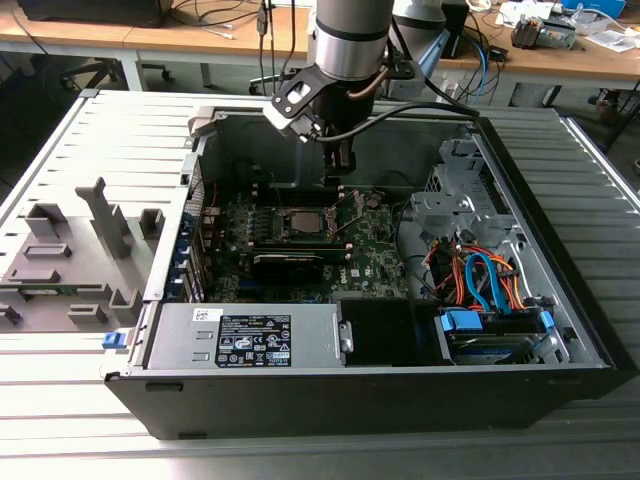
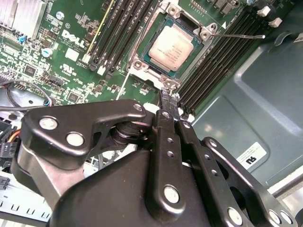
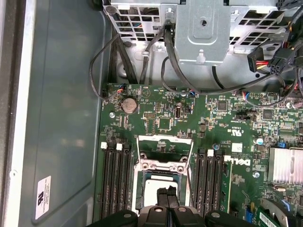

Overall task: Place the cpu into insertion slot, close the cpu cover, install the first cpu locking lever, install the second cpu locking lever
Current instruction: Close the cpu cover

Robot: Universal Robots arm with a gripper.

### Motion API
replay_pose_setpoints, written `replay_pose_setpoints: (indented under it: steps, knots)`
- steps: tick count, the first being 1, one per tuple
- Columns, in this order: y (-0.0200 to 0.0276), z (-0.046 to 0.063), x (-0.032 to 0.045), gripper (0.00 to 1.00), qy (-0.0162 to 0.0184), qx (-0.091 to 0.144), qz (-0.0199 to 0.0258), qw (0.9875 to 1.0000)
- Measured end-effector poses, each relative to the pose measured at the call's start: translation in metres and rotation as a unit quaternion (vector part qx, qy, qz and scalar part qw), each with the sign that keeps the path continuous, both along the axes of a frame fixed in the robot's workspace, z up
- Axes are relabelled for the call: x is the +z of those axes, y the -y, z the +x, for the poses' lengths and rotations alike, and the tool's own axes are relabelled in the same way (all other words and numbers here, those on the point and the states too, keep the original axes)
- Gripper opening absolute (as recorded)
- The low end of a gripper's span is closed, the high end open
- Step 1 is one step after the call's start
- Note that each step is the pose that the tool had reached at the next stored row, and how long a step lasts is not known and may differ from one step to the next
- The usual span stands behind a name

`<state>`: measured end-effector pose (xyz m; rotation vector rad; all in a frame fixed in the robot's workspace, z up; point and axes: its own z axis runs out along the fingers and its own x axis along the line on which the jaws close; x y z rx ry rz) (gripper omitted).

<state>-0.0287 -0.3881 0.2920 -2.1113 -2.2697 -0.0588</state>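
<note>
At the exterior view's left, a grey fixture (image 1: 60, 270) lies on the slatted table (image 1: 60, 140), beside the open case (image 1: 330, 400). Inside the case, a power supply (image 1: 250, 335) sits along the near wall, with the green board (image 1: 370, 255) behind it.

The cpu (image 1: 303, 222) lies flat in the socket (image 2: 142, 52) near the middle of the board, its silver top bare. Black memory slots (image 2: 118, 28) run along both sides of the socket. In the first wrist view the cover (image 3: 164, 139) appears swung up off the socket, on the side toward the drive cage, its window open. In the second wrist view a thin lever (image 2: 239, 35) sticks out from a socket corner, over the memory slots.

The arm (image 1: 350, 40) comes down from above the case. The gripper (image 1: 341, 183) hangs over the board, just to the exterior view's right of the cpu. Its fingers (image 2: 163, 101) are pressed together, and nothing shows between them. In the second wrist view the tips lie just beside the socket's edge, off the cpu. Whether they touch the socket cannot be told.

Further right stands the metal drive cage (image 1: 455, 210). Orange and blue cables (image 1: 480, 275) run below it, toward the near corner of the case.
</note>
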Motion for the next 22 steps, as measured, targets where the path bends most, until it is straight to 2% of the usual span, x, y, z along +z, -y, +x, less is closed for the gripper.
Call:
replay_pose_setpoints:
  steps: [22]
  knots:
    - [0.0, 0.0095, -0.0007, 0.11, 0.0, 0.0, 0.0, 1.0]
